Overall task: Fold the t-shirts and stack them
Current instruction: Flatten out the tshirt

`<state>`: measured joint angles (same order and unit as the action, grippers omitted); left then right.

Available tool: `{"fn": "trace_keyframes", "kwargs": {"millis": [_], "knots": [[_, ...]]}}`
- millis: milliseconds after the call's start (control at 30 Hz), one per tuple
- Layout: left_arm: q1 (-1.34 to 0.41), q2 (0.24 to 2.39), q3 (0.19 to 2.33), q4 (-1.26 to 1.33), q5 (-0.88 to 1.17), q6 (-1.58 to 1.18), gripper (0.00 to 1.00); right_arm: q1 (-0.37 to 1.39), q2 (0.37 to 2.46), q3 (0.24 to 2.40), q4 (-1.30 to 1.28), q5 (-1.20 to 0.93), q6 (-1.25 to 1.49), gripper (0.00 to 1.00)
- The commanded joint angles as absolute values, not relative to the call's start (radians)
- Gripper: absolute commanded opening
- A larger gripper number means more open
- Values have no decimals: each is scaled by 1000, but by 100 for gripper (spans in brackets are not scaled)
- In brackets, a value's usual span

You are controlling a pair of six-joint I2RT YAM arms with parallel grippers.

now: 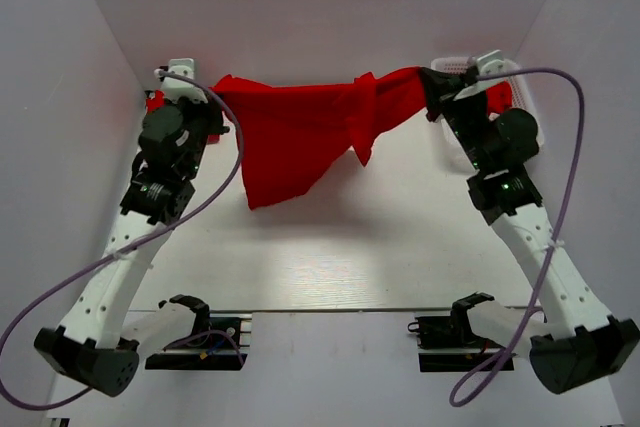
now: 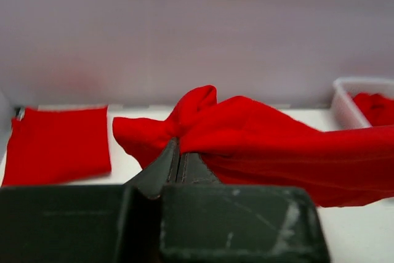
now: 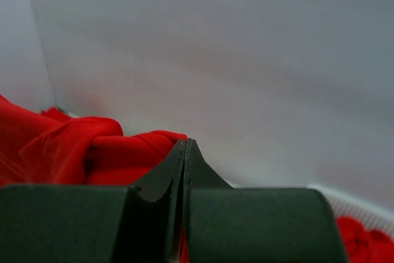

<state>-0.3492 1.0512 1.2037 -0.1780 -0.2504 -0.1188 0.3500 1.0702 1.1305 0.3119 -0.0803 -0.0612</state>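
White walls (image 1: 320, 7) enclose your pale surface (image 1: 340, 257); left claw (image 2: 178, 152) and right claw (image 3: 186, 149) each close tight on an end of the bright red cloth t-shirt (image 1: 300, 137) sagging between them, seemingly limp, light, best pinched at corners.

No text, label, brand, number or sign could be read in any view; the shirt (image 1: 290, 137) was seen plain.

Red t-shirt (image 1: 290, 147) is matt cloth; basket (image 2: 340, 106) is smooth white plastic
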Motion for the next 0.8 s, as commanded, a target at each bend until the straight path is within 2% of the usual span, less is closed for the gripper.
{"fn": "trace_keyframes", "kwargs": {"millis": [0,267,467,600,633,700,767], "knots": [[-353,950,1264,-141,-168,-72,0,353,987,1143,396,-159,-117,0],[-353,835,1285,-129,-32,-72,0,351,887,1178,374,-248,-109,0],[-353,914,1310,-106,-83,-72,0,351,940,1207,365,-97,-74,0],[-339,1101,1310,-86,-204,-103,0,345,1093,1215,321,-5,-25,0],[-339,1153,1324,-86,-228,-115,0,345,1199,1227,305,29,-8,0],[-339,1335,1382,-113,-317,-139,0,338,1311,1250,267,95,32,0],[-319,1524,1425,-153,-307,-153,0,319,1458,1275,233,101,63,0]]}}
